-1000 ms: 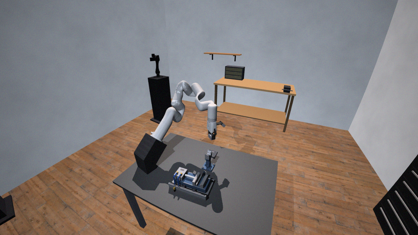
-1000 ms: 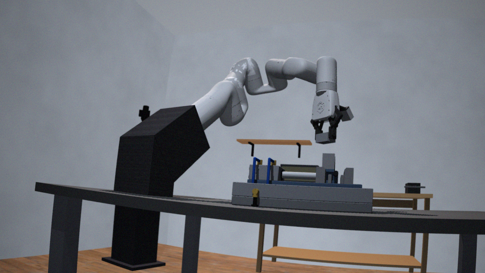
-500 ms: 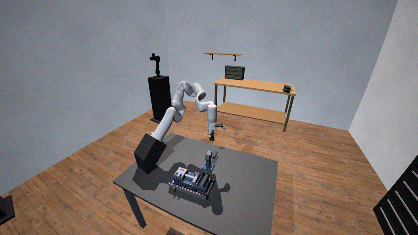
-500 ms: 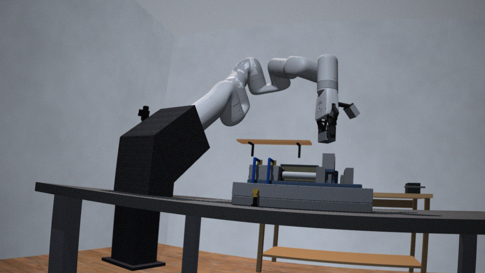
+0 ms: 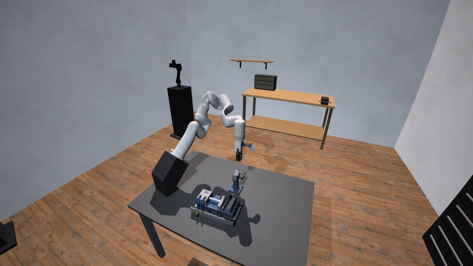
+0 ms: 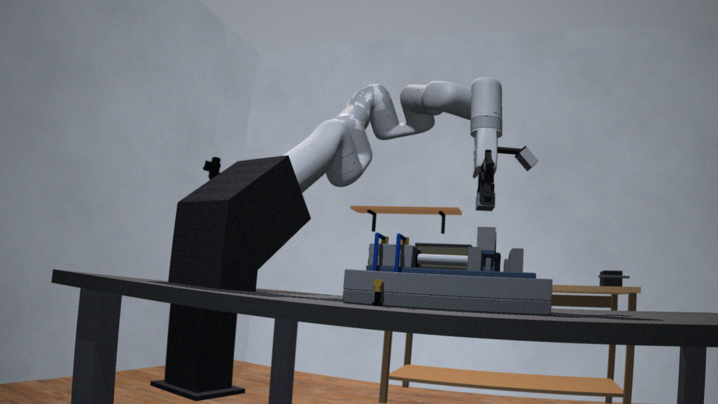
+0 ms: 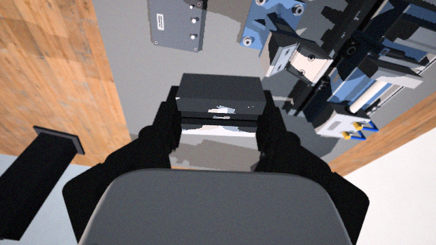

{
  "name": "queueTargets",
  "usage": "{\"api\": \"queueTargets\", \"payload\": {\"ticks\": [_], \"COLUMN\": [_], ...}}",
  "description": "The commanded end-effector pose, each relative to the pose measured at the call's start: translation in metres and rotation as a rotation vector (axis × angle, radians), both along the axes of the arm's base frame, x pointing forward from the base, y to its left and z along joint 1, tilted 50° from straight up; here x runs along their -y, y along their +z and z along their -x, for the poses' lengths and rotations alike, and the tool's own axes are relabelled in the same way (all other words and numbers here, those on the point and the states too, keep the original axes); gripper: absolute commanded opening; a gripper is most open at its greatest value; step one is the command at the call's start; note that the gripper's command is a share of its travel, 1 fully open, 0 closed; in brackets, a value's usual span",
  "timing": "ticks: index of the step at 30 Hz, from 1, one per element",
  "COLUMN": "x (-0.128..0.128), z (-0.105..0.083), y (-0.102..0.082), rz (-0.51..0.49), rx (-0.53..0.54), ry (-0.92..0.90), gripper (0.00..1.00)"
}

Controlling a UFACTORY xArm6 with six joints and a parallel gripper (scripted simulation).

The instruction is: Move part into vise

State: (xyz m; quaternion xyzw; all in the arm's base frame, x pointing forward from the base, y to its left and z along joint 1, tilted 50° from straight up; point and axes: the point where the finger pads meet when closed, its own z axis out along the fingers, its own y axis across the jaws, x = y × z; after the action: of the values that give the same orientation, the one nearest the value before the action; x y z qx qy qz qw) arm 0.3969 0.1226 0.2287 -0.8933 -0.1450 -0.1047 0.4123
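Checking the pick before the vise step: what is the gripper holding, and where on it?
The gripper is shut on the grey rectangular block, one finger on each of its two opposite ends, high above the table.

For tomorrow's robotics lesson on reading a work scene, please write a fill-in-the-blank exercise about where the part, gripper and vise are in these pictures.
1. The gripper is shut on the ____.
2. The part hangs in the ____, above the table.
3. Between the jaws of the vise there is ____ part yet.
4. The empty infeed plate lies on the ____.

Missing words: part; air; no; table
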Motion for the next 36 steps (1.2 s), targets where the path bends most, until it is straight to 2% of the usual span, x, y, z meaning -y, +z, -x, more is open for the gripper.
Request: {"api": "queueTargets", "payload": {"ticks": [1, 13, 15, 30, 32, 36], "x": [0.005, 0.015, 0.015, 0.028, 0.028, 0.031], "z": [-0.004, -0.010, -0.010, -0.017, -0.017, -0.019], "y": [-0.004, -0.015, -0.015, -0.030, -0.030, -0.033], "rz": [-0.003, -0.024, -0.024, -0.051, -0.051, -0.057], "rx": [-0.103, -0.346, -0.346, -0.633, -0.633, -0.704], "ry": [-0.085, -0.288, -0.288, -0.528, -0.528, -0.587], "gripper": [0.00, 0.00, 0.00, 0.00, 0.00, 0.00]}}
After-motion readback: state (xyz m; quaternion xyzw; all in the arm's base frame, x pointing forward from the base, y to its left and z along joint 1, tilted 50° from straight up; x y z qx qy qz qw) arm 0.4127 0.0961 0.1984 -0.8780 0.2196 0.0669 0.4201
